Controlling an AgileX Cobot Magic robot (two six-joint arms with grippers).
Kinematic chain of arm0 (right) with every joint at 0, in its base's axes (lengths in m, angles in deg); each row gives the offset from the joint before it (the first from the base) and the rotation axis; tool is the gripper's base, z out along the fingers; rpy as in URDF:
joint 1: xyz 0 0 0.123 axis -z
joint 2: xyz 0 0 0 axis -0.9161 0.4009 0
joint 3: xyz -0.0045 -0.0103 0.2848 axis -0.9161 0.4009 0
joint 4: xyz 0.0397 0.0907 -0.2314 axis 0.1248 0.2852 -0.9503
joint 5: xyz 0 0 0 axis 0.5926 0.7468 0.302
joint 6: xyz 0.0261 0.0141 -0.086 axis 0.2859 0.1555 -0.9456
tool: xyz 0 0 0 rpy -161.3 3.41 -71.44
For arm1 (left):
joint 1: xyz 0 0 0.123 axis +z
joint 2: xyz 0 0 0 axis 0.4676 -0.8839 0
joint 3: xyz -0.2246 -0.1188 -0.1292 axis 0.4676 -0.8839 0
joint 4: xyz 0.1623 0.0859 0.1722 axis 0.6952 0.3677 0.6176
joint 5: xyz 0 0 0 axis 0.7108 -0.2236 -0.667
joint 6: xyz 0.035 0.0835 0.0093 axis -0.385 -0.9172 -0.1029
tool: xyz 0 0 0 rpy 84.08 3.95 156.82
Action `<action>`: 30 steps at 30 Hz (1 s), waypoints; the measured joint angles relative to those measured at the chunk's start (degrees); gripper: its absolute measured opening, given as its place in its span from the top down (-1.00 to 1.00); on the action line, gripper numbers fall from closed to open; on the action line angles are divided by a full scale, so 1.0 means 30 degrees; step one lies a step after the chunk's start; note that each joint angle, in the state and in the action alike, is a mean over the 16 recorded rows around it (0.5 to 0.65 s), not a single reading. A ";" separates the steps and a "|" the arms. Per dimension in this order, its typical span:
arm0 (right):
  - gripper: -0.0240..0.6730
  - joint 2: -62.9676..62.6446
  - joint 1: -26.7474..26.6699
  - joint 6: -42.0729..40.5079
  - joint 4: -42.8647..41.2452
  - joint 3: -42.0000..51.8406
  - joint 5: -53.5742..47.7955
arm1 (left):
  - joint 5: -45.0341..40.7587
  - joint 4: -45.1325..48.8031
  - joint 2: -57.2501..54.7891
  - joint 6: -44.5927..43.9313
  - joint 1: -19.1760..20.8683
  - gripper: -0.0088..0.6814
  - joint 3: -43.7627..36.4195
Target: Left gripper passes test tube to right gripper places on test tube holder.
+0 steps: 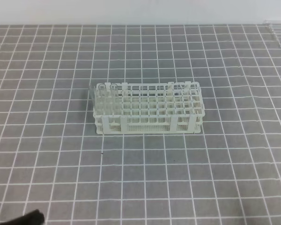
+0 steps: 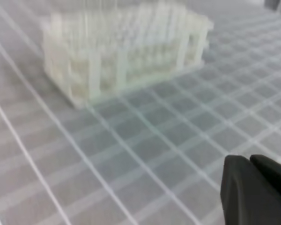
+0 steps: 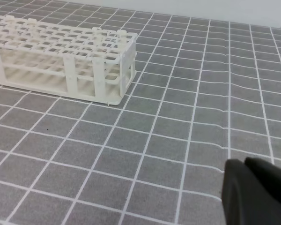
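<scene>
Grey grid-lined mat (image 1: 225,154) carries it all. Left gripper (image 2: 249,161), black claw pressed together and empty, sits low, well short of the white plastic gridded test tube holder (image 1: 147,108). Thin clear glass test tubes (image 1: 105,96) stand in the holder's left end. Right gripper (image 3: 245,164), pressed together too, hangs well apart from the holder.

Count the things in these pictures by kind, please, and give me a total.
test tube holder: 1
Grippers: 2, the left gripper and the right gripper
grid mat: 1
clear tubes at the holder's left end: too faint to count
Total: 4, tubes left out
</scene>
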 joint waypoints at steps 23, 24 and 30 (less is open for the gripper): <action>0.97 0.0013 0.0000 0.0000 0.0005 0.0000 0.0000 | 0.0711 -0.3752 0.2541 -0.4286 1.1060 0.98 0.0000; 0.97 0.0013 0.0000 0.0000 0.0005 0.0000 0.0000 | 0.0454 -0.4100 0.2579 -0.4761 1.1105 0.98 0.0000; 0.97 0.0013 0.0000 0.0000 0.0005 0.0000 0.0000 | -0.0995 -0.5532 0.2733 -0.7025 1.1145 0.98 -0.0055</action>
